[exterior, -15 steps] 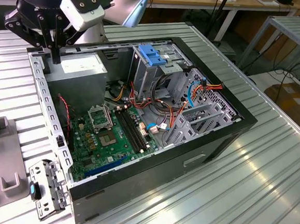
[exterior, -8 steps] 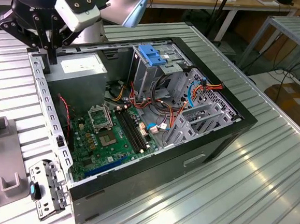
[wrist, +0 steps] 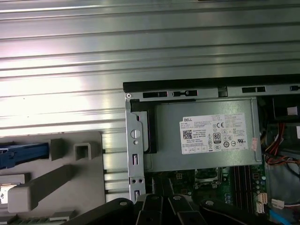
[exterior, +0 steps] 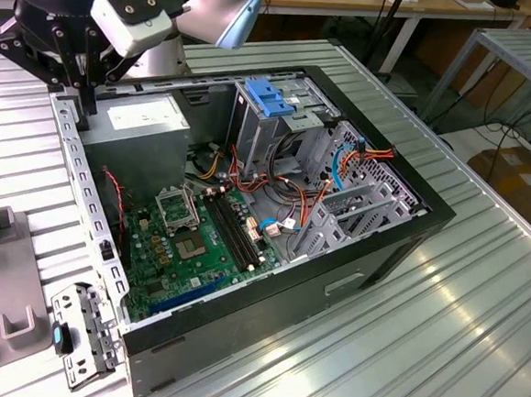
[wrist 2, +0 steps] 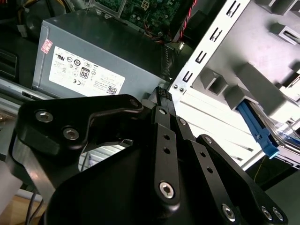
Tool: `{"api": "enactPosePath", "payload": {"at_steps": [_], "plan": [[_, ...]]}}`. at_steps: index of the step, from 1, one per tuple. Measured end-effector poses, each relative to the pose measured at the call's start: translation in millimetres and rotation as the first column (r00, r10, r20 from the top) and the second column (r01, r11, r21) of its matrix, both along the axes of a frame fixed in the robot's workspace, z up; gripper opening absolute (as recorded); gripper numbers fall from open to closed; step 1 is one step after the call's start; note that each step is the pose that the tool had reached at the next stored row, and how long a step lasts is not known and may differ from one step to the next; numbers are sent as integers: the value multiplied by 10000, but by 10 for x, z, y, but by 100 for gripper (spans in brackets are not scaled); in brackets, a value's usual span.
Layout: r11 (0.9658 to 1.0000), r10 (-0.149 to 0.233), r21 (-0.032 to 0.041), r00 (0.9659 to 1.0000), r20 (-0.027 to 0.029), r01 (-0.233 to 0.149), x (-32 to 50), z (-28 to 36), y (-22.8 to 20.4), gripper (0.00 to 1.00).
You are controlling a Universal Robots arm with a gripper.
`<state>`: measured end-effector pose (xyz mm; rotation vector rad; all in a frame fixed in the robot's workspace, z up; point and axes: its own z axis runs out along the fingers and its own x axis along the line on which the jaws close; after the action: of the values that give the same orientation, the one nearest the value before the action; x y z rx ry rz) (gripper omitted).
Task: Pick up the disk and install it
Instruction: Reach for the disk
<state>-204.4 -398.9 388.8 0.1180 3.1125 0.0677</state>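
Above a corner of the case (exterior: 332, 291), the gripper (wrist 2: 162, 93) hangs closed and empty, the disk (wrist 2: 257, 125) apparently apart on a fixture (wrist: 56, 180).

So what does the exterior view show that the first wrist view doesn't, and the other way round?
The exterior view adds the slotted card brackets and a loose metal plate beside the case. The first wrist view adds a blue rail at the grey fixture, possibly the disk's carrier. Both share the power-supply box with its white label.
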Motion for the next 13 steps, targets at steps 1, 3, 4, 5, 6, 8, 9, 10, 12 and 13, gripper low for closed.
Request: {"api": "enactPosePath", "payload": {"at_steps": [1,3,4,5,6,8,9,10,12,13], "plan": [[10000,0,0,10000,0,0,-4,0,0,11],[10000,0,-1,10000,-1,0,-13,-1,0,11],[10000,0,-1,10000,-1,0,-17,-1,0,11],[10000,0,0,10000,0,0,-23,-2,0,11],[10000,0,-1,10000,-1,0,-28,-2,0,11],[10000,0,0,10000,0,0,-40,-4,0,11],[10000,0,0,10000,0,0,-44,-5,0,11],[10000,0,0,10000,0,0,-48,-5,0,11],[10000,0,0,10000,0,0,-64,-7,0,11],[10000,0,0,10000,0,0,-72,-8,0,11]]}}
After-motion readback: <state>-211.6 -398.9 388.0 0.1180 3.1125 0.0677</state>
